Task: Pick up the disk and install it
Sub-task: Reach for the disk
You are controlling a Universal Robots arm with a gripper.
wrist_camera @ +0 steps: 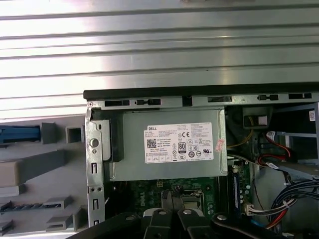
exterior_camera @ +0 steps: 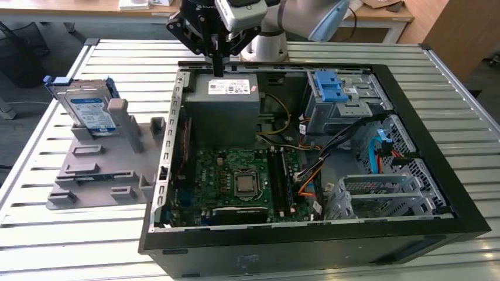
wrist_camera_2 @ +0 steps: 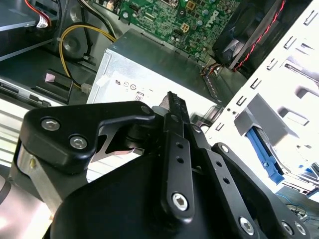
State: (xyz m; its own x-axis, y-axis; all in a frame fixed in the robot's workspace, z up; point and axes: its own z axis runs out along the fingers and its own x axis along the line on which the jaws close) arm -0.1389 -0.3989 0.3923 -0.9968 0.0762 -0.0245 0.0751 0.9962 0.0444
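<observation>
The disk point(exterior_camera: 86, 108), silver with a blue-and-white label and a blue frame, stands on edge in a grey holder point(exterior_camera: 102, 170) on the table at the exterior view's left. My gripper point(exterior_camera: 217, 69) hangs far from it, over the rear edge of the open computer case point(exterior_camera: 437, 193), just above the grey power-supply box point(exterior_camera: 225, 96). Its black fingers are pressed together with nothing between them, as both wrist views show point(wrist_camera_2: 172, 99) point(wrist_camera: 172, 195). In the first wrist view a blue edge of the disk point(wrist_camera: 20, 133) shows beside the grey holder point(wrist_camera: 45, 169).
The case lies open on a slatted metal table point(exterior_camera: 117, 52). Inside are the green motherboard point(exterior_camera: 238, 178), a blue latch on a silver cage point(exterior_camera: 329, 88), bundled cables point(exterior_camera: 343, 140) and a metal drive cage point(exterior_camera: 383, 193). The power-supply box point(wrist_camera: 169, 144) sits directly under the gripper.
</observation>
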